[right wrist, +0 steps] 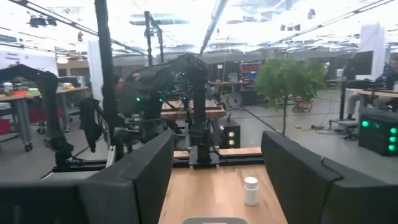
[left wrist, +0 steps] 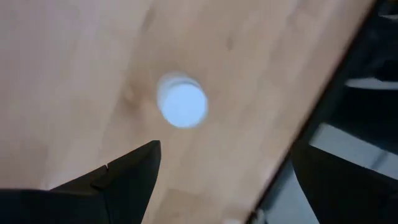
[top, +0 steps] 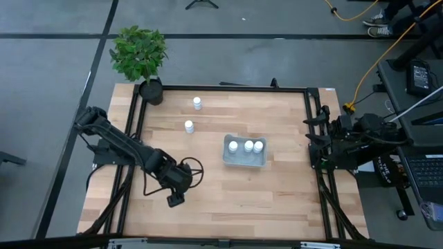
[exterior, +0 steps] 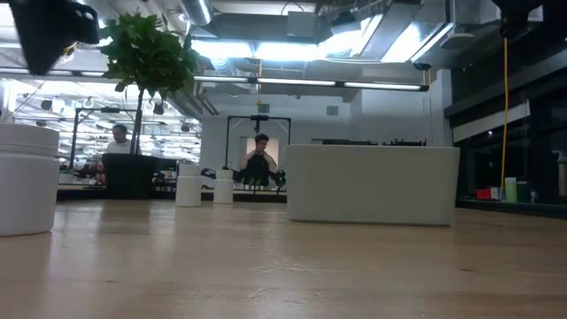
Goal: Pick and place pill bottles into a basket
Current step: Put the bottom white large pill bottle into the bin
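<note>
Item: pill bottle (left wrist: pixel 181 101), upright on the table (top: pixel 277 187) near its front left edge, directly under my left gripper (left wrist: pixel 221 171), jaws open. Basket (top: pixel 245 160) mid-table holds three. Right gripper (right wrist: pixel 217 177) parked at right edge, open. Left arm nearest; I'd descend straight.
</note>
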`<control>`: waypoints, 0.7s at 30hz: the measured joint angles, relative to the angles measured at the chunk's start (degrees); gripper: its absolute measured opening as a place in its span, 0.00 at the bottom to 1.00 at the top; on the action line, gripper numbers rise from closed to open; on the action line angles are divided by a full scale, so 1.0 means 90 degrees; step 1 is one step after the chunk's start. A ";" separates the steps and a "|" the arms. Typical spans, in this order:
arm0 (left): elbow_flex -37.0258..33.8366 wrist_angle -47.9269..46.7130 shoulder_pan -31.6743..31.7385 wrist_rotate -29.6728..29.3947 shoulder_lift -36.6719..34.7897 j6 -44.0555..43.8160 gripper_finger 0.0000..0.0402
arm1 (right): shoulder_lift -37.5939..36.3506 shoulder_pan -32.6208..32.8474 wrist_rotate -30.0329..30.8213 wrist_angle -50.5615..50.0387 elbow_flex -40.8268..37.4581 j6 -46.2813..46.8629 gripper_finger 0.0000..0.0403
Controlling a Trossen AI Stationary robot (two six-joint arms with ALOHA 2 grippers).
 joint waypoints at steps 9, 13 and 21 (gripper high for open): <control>-0.0002 0.0088 0.0001 -0.1343 0.0114 -0.0002 0.87 | 0.0000 0.0002 -0.0352 -0.0043 0.0002 0.0318 0.61; -0.0007 0.0098 0.0001 -0.1367 0.0114 -0.0147 0.87 | 0.0000 0.0002 -0.0521 -0.0152 0.0003 0.0499 0.61; -0.0546 0.0791 -0.0243 -0.1295 0.0230 -0.0728 0.87 | 0.0000 0.0002 -0.0543 -0.0365 0.0005 0.0666 0.61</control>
